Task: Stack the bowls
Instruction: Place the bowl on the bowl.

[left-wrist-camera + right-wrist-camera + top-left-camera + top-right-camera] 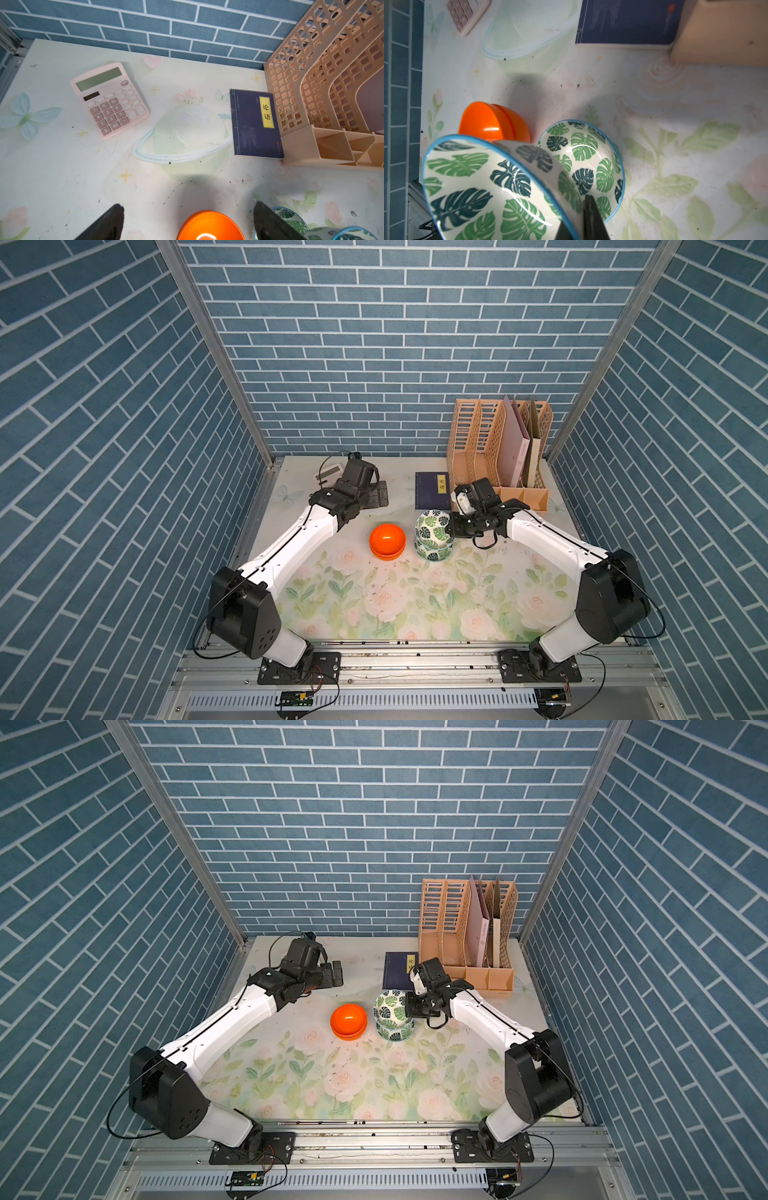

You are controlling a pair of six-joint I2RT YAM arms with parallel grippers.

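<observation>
The right tool [452,526] pinches the tilted leaf-print bowl [432,526] by its rim, over the second leaf-print bowl [434,553] on the table [415,605]. Let go while tilted, it may seat crooked or knock the orange bowl stack [387,541] at nine o'clock. The left tool [189,206] gapes empty.

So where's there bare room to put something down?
Widest: the table's front, between the stacked orange bowls and the arm bases. Smaller: between calculator and book, below the open left gripper. Crowded: back right, with book, file rack, and the right gripper holding one leaf bowl tilted over the other leaf bowl.
</observation>
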